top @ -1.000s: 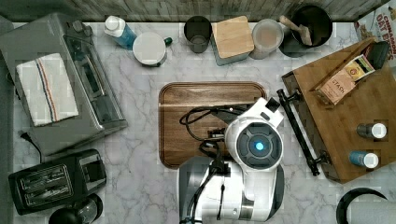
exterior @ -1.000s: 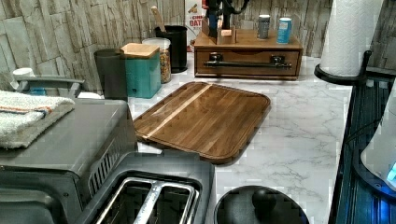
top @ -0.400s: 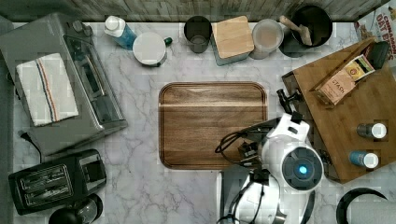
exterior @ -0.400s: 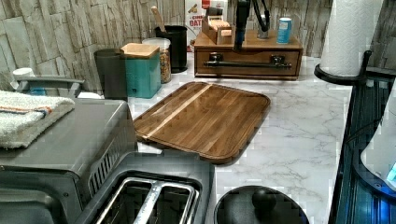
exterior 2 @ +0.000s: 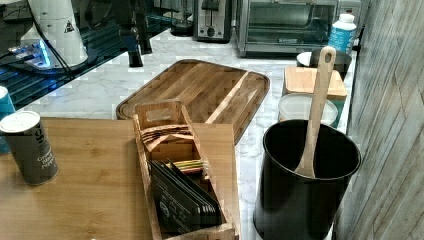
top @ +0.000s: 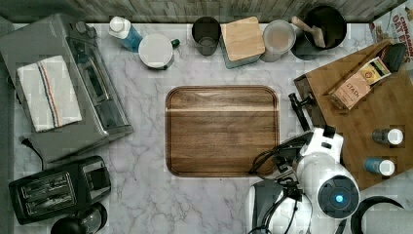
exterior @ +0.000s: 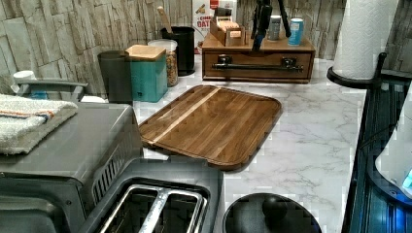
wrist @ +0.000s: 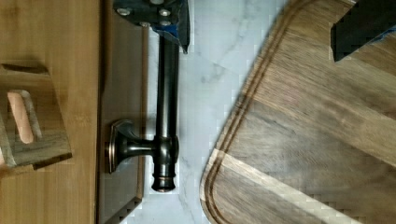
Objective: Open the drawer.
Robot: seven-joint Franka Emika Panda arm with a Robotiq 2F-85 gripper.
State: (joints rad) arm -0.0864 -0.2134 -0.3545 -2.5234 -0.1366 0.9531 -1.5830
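The drawer (exterior: 258, 65) sits shut in its wooden box at the left view's far counter, behind the cutting board (exterior: 214, 124). Its stiff black handle (wrist: 166, 112) is the hold. The gripper (wrist: 261, 23) hangs above, fingers apart.

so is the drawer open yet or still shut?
Shut. In the left view the drawer front sits flush with the wooden box unit, no gap around it. The black bar handle is in view, not yet pulled.
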